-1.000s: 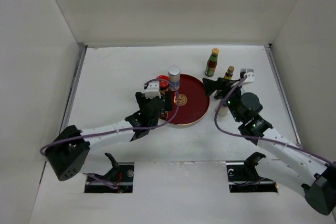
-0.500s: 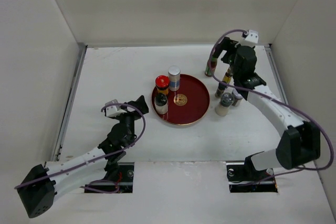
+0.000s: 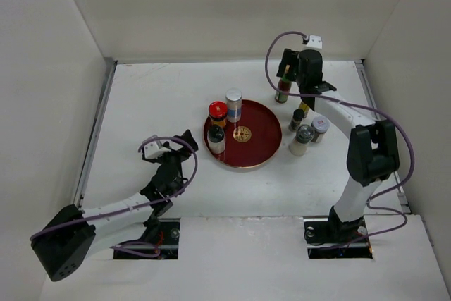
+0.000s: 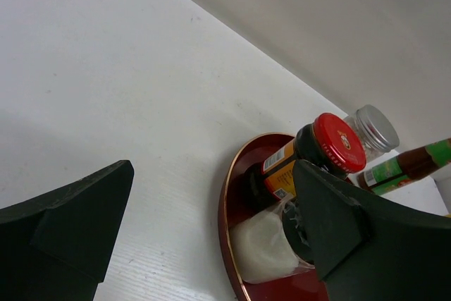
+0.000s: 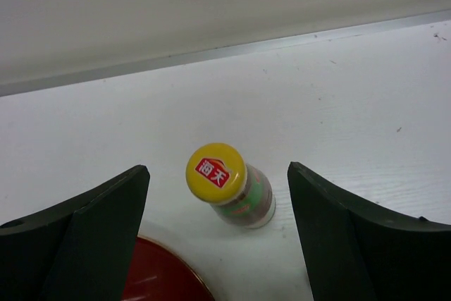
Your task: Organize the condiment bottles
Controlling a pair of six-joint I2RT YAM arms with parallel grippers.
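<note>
condiment bottle (image 5: 232,188) (yellow cap) upright near far edge, right of centre | right gripper (image 5: 217,170) spread above it, not touching | i'd drop lower, centre up, squeeze the body not the cap | left gripper (image 4: 211,174) spread, empty

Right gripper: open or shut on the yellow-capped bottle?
Open. The right gripper shows both fingers spread wide, with clear gaps to the yellow-capped bottle standing between them.

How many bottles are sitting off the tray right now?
5, all right of the tray: the sauce bottle farthest back, the slim bottle and a small dark-capped bottle nearer, then the dark-lidded jar and silver-lidded jar side by side nearest. The slim bottle is partly hidden by the right arm.
</note>
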